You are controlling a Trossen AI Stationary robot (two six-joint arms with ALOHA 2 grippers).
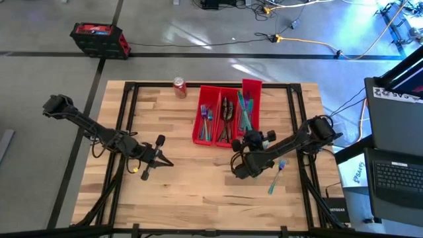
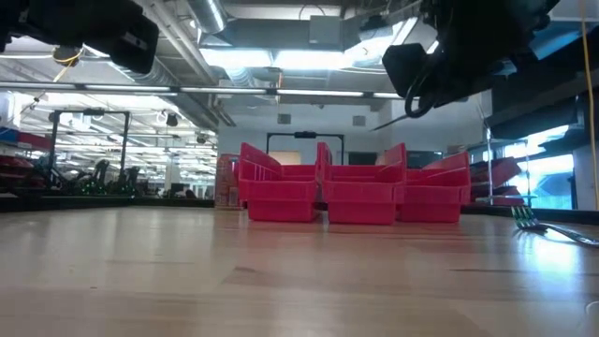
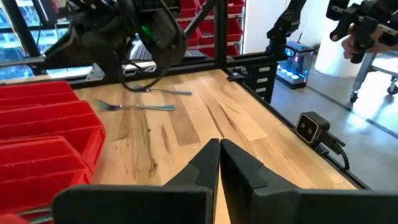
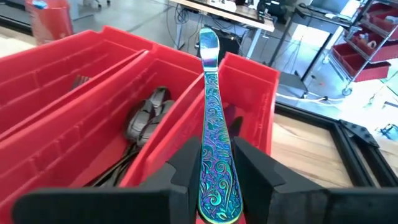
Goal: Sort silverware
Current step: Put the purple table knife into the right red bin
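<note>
Right wrist view, nearest first: right gripper (image 4: 214,180) clenched on the patterned handle of an iridescent knife (image 4: 208,112) (a knife as far as can be told), blade pointing straight ahead toward 12 o'clock. Just past the tip, the right-hand bin (image 4: 255,87); at about 10 o'clock, the middle bin with dark spoons (image 4: 146,118).

Judged as a carry-and-drop step. Advance toward 12 o'clock until well over the right-hand bin, keep clear of the divider wall, lower the tip, then release low to avoid a bounce out.

Farther off in the high view, at 4 o'clock of that gripper, a loose fork (image 1: 276,175) lying on the table (image 1: 198,192), not yet sorted. Left gripper (image 1: 165,160) clenched on nothing, waiting at 9 o'clock.
</note>
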